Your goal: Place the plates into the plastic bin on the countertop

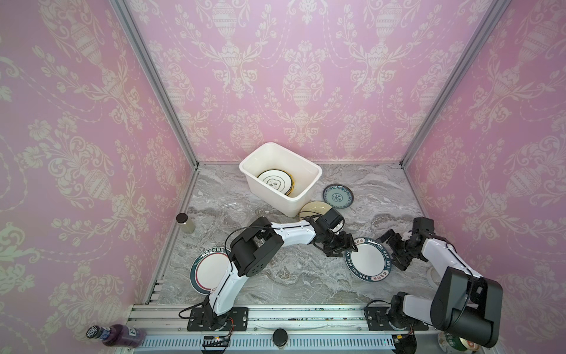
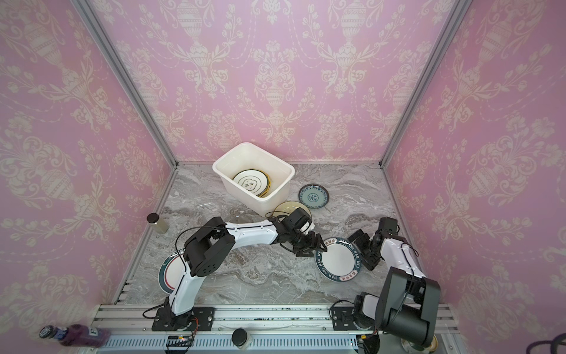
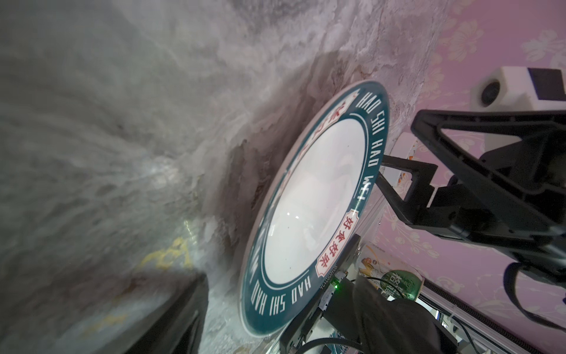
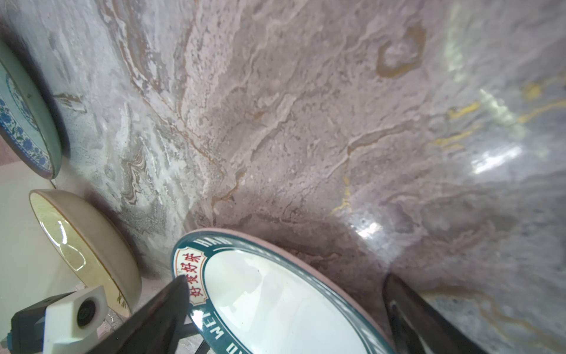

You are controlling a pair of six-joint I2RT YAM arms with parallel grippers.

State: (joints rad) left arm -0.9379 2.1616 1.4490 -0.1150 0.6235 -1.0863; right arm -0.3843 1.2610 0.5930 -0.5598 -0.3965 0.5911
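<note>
A white plate with a dark teal lettered rim (image 1: 367, 262) (image 2: 338, 260) lies on the countertop (image 1: 291, 285). My left gripper (image 1: 344, 245) (image 3: 242, 318) is open, its fingers on either side of the plate's left rim (image 3: 263, 318). My right gripper (image 1: 393, 246) (image 4: 288, 315) is wide open at the plate's right side. The plastic bin (image 1: 269, 191) (image 2: 242, 196) holds a white dark-rimmed plate (image 1: 274, 180) on yellow ones. A blue patterned plate (image 1: 337, 196) (image 4: 18, 122) and a pale yellow plate (image 1: 312, 208) (image 4: 79, 245) lie beside the bin. The left arm partly hides another dark-rimmed plate (image 1: 208, 269).
A small jar with a dark lid (image 1: 185, 222) stands by the left wall. The ribbed rail (image 1: 275, 315) runs along the front, with a purple bottle (image 1: 116, 335) at its left end. A white roll (image 1: 432, 275) shows behind the right arm.
</note>
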